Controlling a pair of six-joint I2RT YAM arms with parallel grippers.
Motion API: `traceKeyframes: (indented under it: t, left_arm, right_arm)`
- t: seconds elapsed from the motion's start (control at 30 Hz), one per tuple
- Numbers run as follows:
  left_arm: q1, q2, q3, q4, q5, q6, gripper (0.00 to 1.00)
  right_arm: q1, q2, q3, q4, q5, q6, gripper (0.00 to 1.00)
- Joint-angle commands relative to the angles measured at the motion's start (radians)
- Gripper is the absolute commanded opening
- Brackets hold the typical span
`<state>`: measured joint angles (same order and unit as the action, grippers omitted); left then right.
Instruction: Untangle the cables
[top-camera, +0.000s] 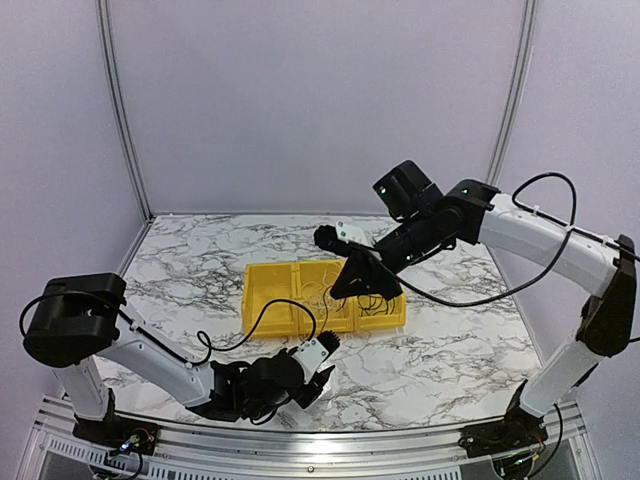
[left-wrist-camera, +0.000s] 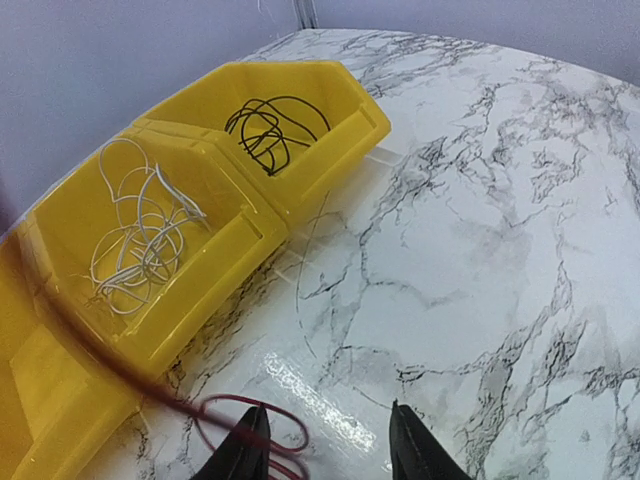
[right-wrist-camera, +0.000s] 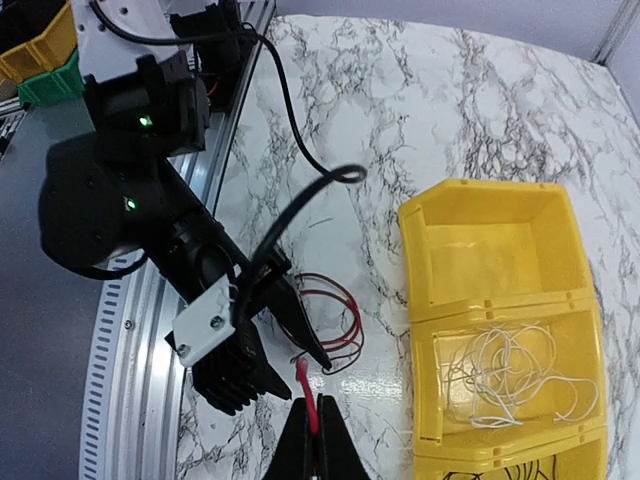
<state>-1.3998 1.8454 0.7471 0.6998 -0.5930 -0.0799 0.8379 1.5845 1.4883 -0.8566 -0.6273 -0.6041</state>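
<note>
The cables are sorted by colour. Red cable loops (right-wrist-camera: 337, 312) lie on the marble in front of the yellow bin (top-camera: 262, 300), with a thin dark strand among them. My right gripper (right-wrist-camera: 320, 440) hangs above them, shut on one end of the red cable (right-wrist-camera: 306, 383). A blurred red strand (left-wrist-camera: 95, 345) rises from the loops. Low over the table, my left gripper (left-wrist-camera: 330, 442) is open, its left finger (left-wrist-camera: 245, 445) over the red loops (left-wrist-camera: 262, 418). White cables (left-wrist-camera: 140, 235) fill the bin's middle compartment and black cables (left-wrist-camera: 270, 130) the far one.
The bin's third compartment (right-wrist-camera: 490, 250) holds nothing I can see. The left arm's thick black cable (right-wrist-camera: 300, 205) arches over the table beside the red loops. A metal rail (right-wrist-camera: 130, 370) runs along the table's near edge. The right gripper (top-camera: 352, 283) appears over the bin from above.
</note>
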Motion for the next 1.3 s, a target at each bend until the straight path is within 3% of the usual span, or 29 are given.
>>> traceKeyframes:
  t: [0.0,0.17,0.27,0.5,0.67,1.07,1.27]
  left_arm:
    - [-0.005,0.02,0.011,-0.028,0.011,0.032,0.41]
    - [-0.007,0.015,0.011,-0.07,0.008,0.017,0.41]
    - [-0.012,0.009,0.037,-0.176,-0.052,-0.005,0.4]
    - [-0.047,-0.036,-0.006,-0.224,-0.113,-0.075,0.41]
    - [-0.125,-0.116,-0.009,-0.267,-0.202,-0.093,0.48]
    - [-0.151,-0.482,-0.216,-0.299,-0.243,-0.351,0.51]
    - [-0.15,-0.717,-0.342,-0.307,-0.394,-0.446,0.52]
  right_arm:
    - [-0.014,-0.078,0.153,-0.046,-0.067,0.002,0.0]
    - [-0.067,-0.067,0.392,-0.06,-0.14,0.033,0.0]
    - [-0.091,-0.058,0.491,-0.018,-0.156,0.059,0.0]
    - [-0.097,-0.037,0.465,0.129,-0.106,0.111,0.0]
    - [-0.097,0.011,0.414,0.194,-0.104,0.146,0.0]
    - [-0.093,0.134,0.355,0.231,-0.083,0.176,0.0]
    - [-0.082,0.185,0.378,0.236,-0.076,0.18,0.0]
